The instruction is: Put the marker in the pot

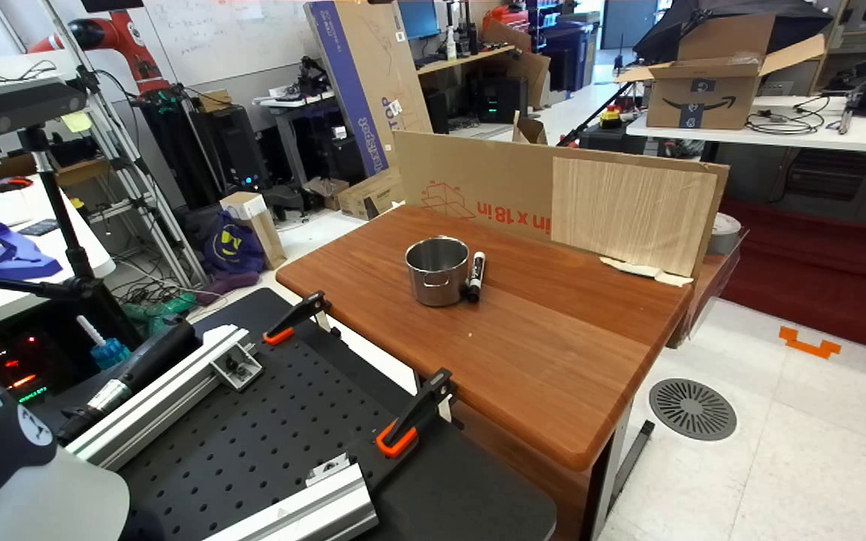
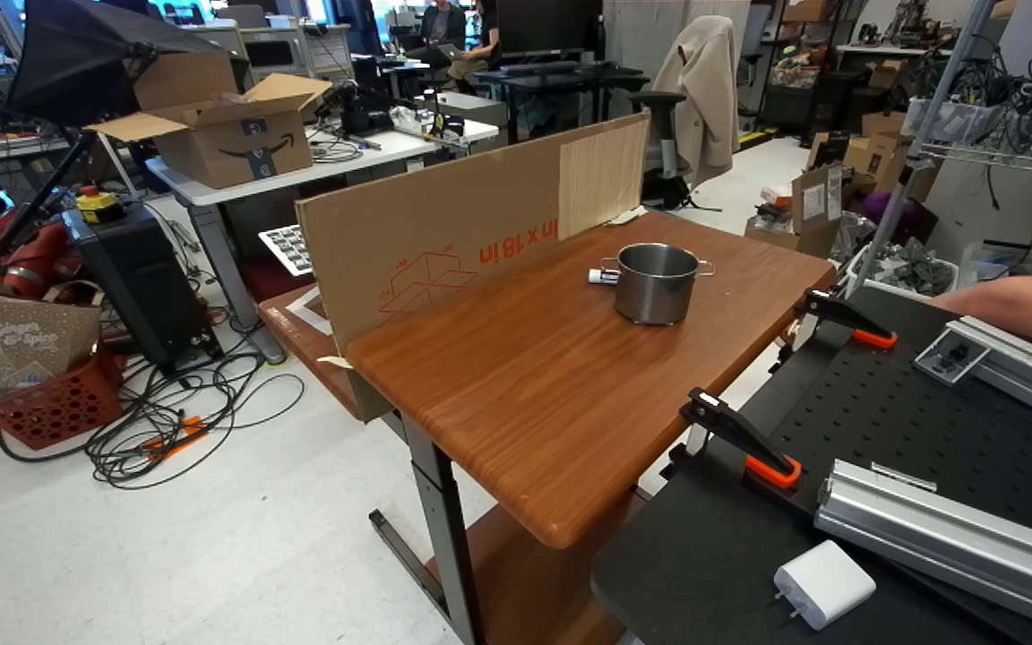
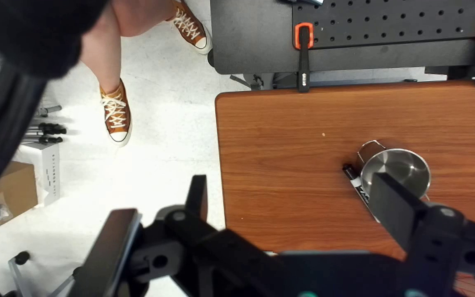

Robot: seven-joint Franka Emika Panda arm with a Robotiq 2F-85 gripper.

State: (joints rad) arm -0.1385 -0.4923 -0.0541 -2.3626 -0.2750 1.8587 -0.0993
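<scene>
The silver pot stands upright on the brown table in both exterior views (image 1: 433,285) (image 2: 655,291) and in the wrist view (image 3: 406,165). The marker (image 1: 476,274), white with black print and a black cap, lies on the table right beside the pot, outside it. In an exterior view the pot hides all but the marker's white end (image 2: 603,277). In the wrist view the marker (image 3: 356,183) is partly covered by a finger. My gripper (image 3: 289,177) is open wide and empty, high above the table. It is out of view in both exterior views.
A cardboard panel (image 1: 493,180) stands along the far edge of the brown table (image 1: 523,353). Black clamps with orange pads (image 1: 418,413) grip the edge of a black perforated board (image 1: 252,428) with metal rails. A person's legs (image 3: 116,107) show beside the table.
</scene>
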